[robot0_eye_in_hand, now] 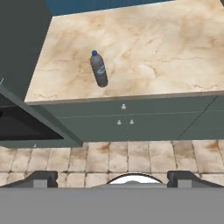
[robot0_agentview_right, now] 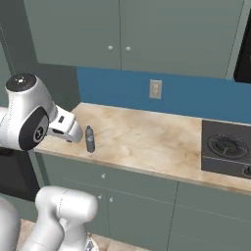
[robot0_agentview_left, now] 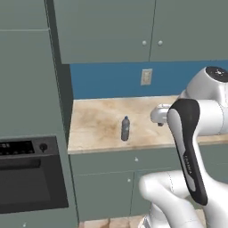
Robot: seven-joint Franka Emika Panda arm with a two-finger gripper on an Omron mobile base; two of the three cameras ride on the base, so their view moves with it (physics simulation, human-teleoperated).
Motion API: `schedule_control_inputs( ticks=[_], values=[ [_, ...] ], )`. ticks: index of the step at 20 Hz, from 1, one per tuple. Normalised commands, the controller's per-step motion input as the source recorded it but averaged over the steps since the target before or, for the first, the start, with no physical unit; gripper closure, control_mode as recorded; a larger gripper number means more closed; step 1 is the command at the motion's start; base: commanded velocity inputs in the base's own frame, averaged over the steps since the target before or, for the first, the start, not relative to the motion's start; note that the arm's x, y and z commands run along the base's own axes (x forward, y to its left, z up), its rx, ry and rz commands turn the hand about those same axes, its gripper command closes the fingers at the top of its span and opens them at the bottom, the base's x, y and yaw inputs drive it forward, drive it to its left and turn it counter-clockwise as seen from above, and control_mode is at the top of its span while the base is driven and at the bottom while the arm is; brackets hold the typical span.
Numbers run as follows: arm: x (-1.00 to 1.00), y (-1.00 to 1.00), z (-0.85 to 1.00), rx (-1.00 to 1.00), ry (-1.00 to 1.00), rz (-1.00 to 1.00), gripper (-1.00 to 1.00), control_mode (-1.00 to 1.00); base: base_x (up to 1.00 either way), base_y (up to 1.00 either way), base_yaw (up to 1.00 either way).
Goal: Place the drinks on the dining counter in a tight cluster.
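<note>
- The water bottle (robot0_agentview_left: pixel 125 128) (robot0_agentview_right: pixel 90 139) (robot0_eye_in_hand: pixel 99 69) is standing upright on the wall counter (robot0_agentview_left: pixel 102 120) (robot0_agentview_right: pixel 147 139) (robot0_eye_in_hand: pixel 144 48), close to its front edge and towards its left end.
- Nothing is touching the bottle; bare marbled top is lying all around it.
- In the hand view the bottle is showing a blue cap and a greyish body with a pale label band.
- The gripper (robot0_eye_in_hand: pixel 112 180) is hanging well apart from the bottle, out in front of the counter and above the tiled floor (robot0_eye_in_hand: pixel 131 155), looking down at it; its two dark fingertips (robot0_eye_in_hand: pixel 41 178) are standing wide apart with nothing between them.
- In the right base view the arm's white hand end is reaching over the counter's left end, just beside the bottle in the picture.
- Behind the counter a blue backsplash (robot0_agentview_left: pixel 111 80) (robot0_agentview_right: pixel 196 98) is carrying a pale wall outlet (robot0_agentview_left: pixel 146 76) (robot0_agentview_right: pixel 155 89).
- Grey-green upper cabinets (robot0_agentview_left: pixel 107 31) (robot0_agentview_right: pixel 132 34) are hanging above it, and lower cabinets (robot0_agentview_left: pixel 102 178) (robot0_agentview_right: pixel 147 201) (robot0_eye_in_hand: pixel 127 122) with small knobs are sitting below.
- A black oven (robot0_agentview_left: pixel 26 173) is sitting in the tall unit left of the counter.
- A black cooktop (robot0_agentview_right: pixel 226 147) is lying in the counter to the right, well apart from the bottle.
</note>
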Motion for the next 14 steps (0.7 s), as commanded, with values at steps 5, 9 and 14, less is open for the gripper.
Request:
schedule_control_inputs(
  ticks=[5, 9, 14],
  values=[
    [0.00, 0.00, 0.00, 0.00, 0.00, 0.00, -1.00, 1.00, 0.41, 0.02, -0.08],
    [0.00, 0.00, 0.00, 0.00, 0.00, 0.00, -1.00, 1.00, 0.42, 0.06, -0.12],
    [0.00, 0.00, 0.00, 0.00, 0.00, 0.00, -1.00, 1.00, 0.35, 0.35, -0.27]
  ],
)
